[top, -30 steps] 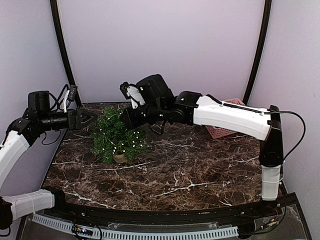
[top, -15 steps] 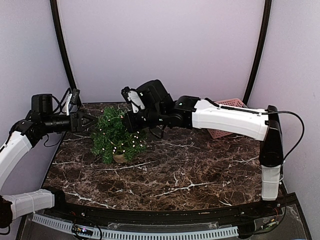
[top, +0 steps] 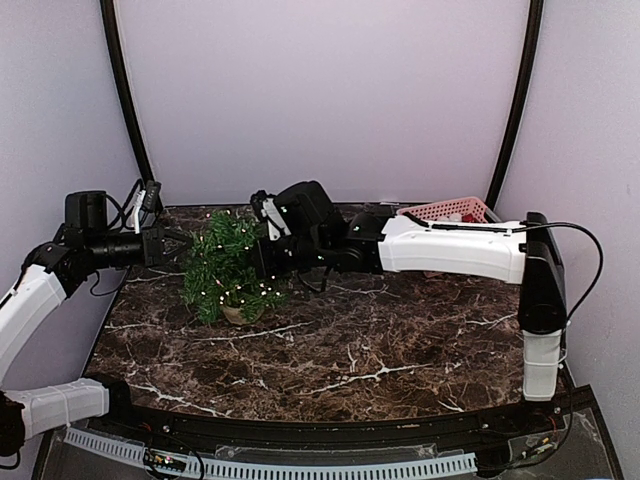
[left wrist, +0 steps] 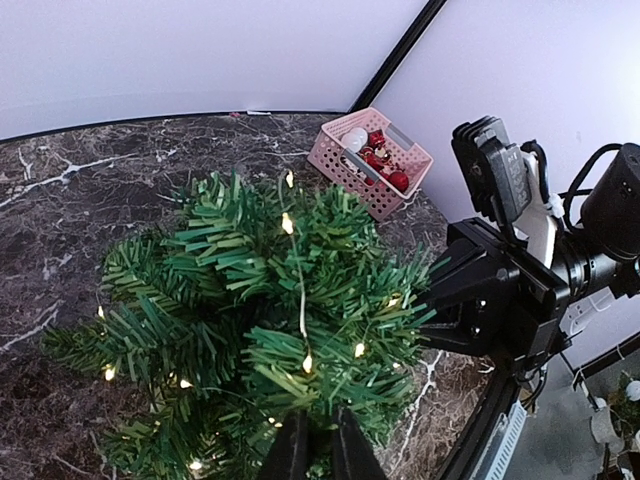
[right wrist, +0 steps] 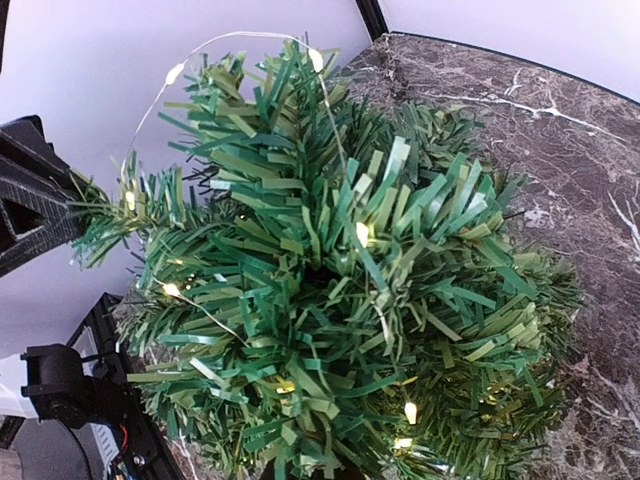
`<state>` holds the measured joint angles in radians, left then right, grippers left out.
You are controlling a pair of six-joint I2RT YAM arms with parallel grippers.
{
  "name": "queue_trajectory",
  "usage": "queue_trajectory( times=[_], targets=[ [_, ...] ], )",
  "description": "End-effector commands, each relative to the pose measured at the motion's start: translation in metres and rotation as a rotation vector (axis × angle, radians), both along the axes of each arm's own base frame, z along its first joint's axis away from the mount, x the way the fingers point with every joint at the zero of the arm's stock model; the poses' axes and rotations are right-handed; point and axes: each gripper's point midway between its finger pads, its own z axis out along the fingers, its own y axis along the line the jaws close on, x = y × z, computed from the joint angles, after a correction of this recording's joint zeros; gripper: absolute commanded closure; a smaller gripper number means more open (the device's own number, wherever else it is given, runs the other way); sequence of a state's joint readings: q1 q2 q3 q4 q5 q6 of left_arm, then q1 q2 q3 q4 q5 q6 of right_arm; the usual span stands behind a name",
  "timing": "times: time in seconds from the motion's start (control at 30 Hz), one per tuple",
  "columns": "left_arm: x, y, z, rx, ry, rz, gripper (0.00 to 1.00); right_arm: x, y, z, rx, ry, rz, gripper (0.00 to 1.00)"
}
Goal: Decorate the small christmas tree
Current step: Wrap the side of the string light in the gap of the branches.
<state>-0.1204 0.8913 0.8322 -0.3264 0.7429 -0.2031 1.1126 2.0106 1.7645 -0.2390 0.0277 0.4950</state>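
The small tree (top: 228, 265) stands upright on the marble table (top: 400, 340), towards 10 o'clock as seen from above, its little lights glowing among the dark green needles. A tan base (top: 238, 314) shows under the lowest branches.

My left hand (left wrist: 318, 420) reaches in level from the tree's 9 o'clock side. Its fingers (left wrist: 292, 448) are drawn narrow, nearly meeting, with the tip of an outer branch caught between them.

My right hand (top: 262, 262) comes across from the tree's 3 o'clock side and is pushed into the foliage. Its fingers are pressed together. The needles hide them, and I cannot tell whether anything sits between them. That wrist's camera sees mostly branches and a thin light wire looping over the top.

A pink basket (top: 447, 209) sits well apart from the tree, at about 1 o'clock on the table by the back wall. It holds red baubles (left wrist: 385, 165) and one white ball (left wrist: 354, 138).
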Motion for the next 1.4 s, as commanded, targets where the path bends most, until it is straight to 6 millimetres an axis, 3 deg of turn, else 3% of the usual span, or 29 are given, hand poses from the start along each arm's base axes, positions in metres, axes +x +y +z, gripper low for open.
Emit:
queue_trajectory(
  times=[0.0,0.33,0.47,0.67,0.97,1.07,1.23,1.37],
  targets=[
    [-0.001,0.0,-0.001,0.0,-0.02,-0.005,0.92,0.007,0.007,0.025,0.137,0.003,-0.04,1.0],
    [-0.003,0.001,-0.001,-0.001,-0.023,-0.004,1.0,0.004,0.013,0.023,0.173,0.024,-0.023,1.0],
    [-0.004,0.002,0.002,-0.006,-0.031,0.006,1.0,0.0,0.005,0.031,0.169,0.008,-0.022,0.87],
    [-0.006,0.004,0.007,-0.009,-0.037,0.027,0.83,-0.009,-0.009,0.042,0.155,-0.004,-0.006,0.69],
    [-0.008,0.008,0.013,-0.007,-0.045,0.05,0.67,-0.024,-0.031,0.059,0.173,-0.017,0.015,0.42],
    [-0.008,0.011,0.017,0.001,-0.054,0.069,0.54,-0.025,-0.038,0.06,0.168,-0.026,0.001,0.35],
    [-0.011,0.014,0.023,0.002,-0.064,0.095,0.37,-0.023,-0.051,0.059,0.168,-0.058,-0.03,0.29],
    [-0.014,0.015,0.022,-0.008,-0.048,0.103,0.31,-0.029,-0.057,0.059,0.204,-0.074,-0.019,0.27]
  ],
)
